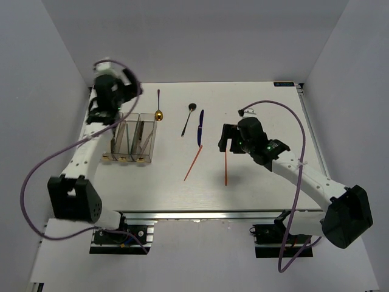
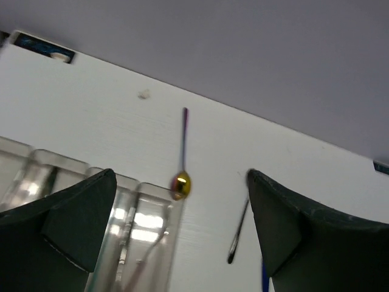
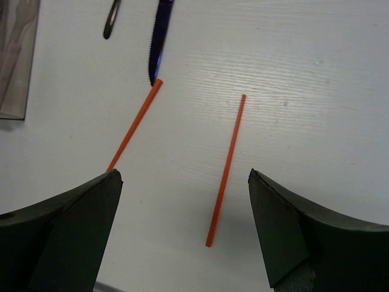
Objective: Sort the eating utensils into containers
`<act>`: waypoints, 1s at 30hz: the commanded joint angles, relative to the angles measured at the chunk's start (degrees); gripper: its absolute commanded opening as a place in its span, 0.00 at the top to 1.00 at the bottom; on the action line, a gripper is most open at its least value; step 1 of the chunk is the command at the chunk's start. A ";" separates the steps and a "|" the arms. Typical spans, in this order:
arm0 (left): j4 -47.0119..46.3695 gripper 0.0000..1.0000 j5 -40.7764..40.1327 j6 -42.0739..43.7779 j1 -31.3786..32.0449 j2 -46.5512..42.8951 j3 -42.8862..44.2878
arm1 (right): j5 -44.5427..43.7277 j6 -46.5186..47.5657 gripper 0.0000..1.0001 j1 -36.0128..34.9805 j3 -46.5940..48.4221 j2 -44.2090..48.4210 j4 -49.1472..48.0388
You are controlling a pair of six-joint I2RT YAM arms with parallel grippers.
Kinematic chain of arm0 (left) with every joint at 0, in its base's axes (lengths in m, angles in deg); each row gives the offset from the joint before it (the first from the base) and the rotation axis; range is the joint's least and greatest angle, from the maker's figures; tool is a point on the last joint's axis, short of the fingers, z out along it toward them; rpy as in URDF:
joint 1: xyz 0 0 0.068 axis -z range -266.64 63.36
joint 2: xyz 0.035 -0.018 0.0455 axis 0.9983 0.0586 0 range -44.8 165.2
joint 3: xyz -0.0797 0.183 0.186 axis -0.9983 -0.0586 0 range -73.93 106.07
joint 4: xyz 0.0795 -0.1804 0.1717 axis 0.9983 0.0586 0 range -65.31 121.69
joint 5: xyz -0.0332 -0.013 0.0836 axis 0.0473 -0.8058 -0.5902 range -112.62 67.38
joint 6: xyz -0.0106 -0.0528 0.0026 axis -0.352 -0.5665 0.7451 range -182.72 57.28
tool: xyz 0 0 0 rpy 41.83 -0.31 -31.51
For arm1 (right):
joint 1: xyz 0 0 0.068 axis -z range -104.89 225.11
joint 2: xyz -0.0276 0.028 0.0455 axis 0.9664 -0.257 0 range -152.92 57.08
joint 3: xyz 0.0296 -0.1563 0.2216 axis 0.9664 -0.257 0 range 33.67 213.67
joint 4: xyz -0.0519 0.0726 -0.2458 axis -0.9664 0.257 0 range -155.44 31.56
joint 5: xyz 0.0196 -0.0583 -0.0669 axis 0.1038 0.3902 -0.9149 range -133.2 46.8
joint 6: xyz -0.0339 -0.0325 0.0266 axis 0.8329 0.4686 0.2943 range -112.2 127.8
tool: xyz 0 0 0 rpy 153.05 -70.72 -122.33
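1. Left end effector [image 2: 180, 204]: jaws stand wide apart with nothing between them. It passes over the far end of the containers [image 1: 150, 146], at the 9 o'clock side of the counter [image 1: 273, 182]. Judged in transit high above the counter, not a release
2. Containers: joined clear brown bins. Pale shapes lie inside, possibly forks, but too blurred to confirm
3. Gold-bowled spoon [image 1: 158, 114]: flat on the counter at 1 o'clock of the containers, handle toward 12. The bowl is just beside the outer bin's corner; contact cannot be told
4. Black spoon [image 1: 188, 119] and blue knife [image 1: 201, 125]: mid-counter, side by side and apart, unsorted
5. Right end effector [image 3: 183, 182]: jaws wide and empty, one either side of the right chopstick [image 3: 226, 170], which runs 12 to 6. Judged lined up to close across its width
6. Second chopstick [image 3: 134, 126]: at 10 o'clock of the first, its tip just beside the knife's point
7. Risk: the stick is thin and flat on the counter, so a shallow descent may miss it or roll it
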 commanded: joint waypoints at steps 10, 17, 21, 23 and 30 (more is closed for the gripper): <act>30.13 0.02 -19.34 -1.03 31.49 50.66 55.03 | -3.26 1.37 0.11 10.76 -0.93 9.67 11.22; 29.71 0.04 -16.79 -2.96 33.16 60.44 61.65 | -2.03 4.63 0.11 13.13 -2.78 11.52 12.11; 30.23 0.07 -15.73 -2.97 34.47 63.33 61.21 | 0.17 4.64 0.11 13.22 -3.22 12.13 11.24; 30.14 0.08 -15.38 -3.14 34.92 64.39 61.03 | 0.35 4.72 0.11 13.22 -3.48 12.22 11.06; 29.70 0.17 -12.74 -3.41 35.10 67.64 63.75 | 2.02 5.34 0.11 13.31 -4.36 13.01 10.62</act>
